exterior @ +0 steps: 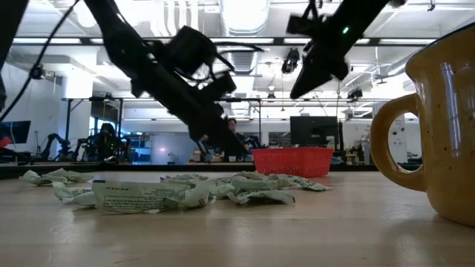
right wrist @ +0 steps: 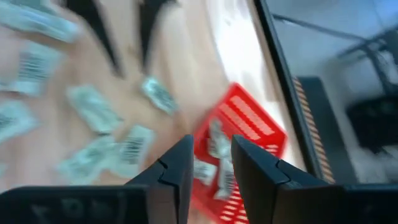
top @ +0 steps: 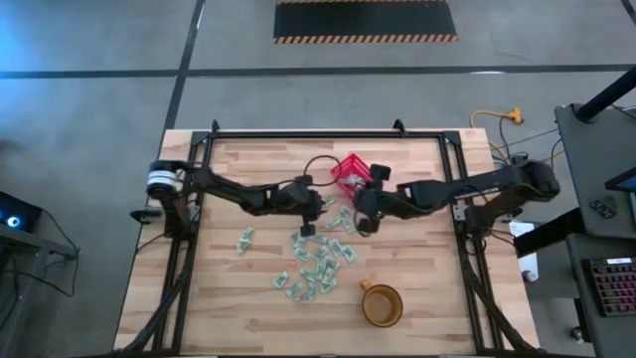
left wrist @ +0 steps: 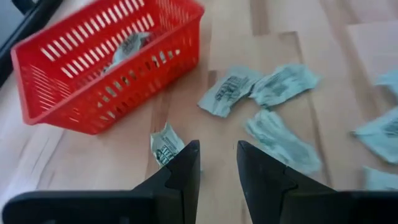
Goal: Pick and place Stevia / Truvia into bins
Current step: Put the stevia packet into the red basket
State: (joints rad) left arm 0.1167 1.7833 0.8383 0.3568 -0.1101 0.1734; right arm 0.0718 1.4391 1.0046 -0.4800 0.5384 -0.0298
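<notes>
Bright overhead ceiling lights; right wrist view motion-blurred; soft shadows.

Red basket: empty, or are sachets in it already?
Not empty. The red basket holds at least one sachet, visible through its slatted wall.

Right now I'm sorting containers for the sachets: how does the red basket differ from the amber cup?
The red basket is square, slatted and low-sided; the amber cup is round, solid-walled and has a handle. The red basket holds sachets; the amber cup looks empty. Both stand upright on the table.
</notes>
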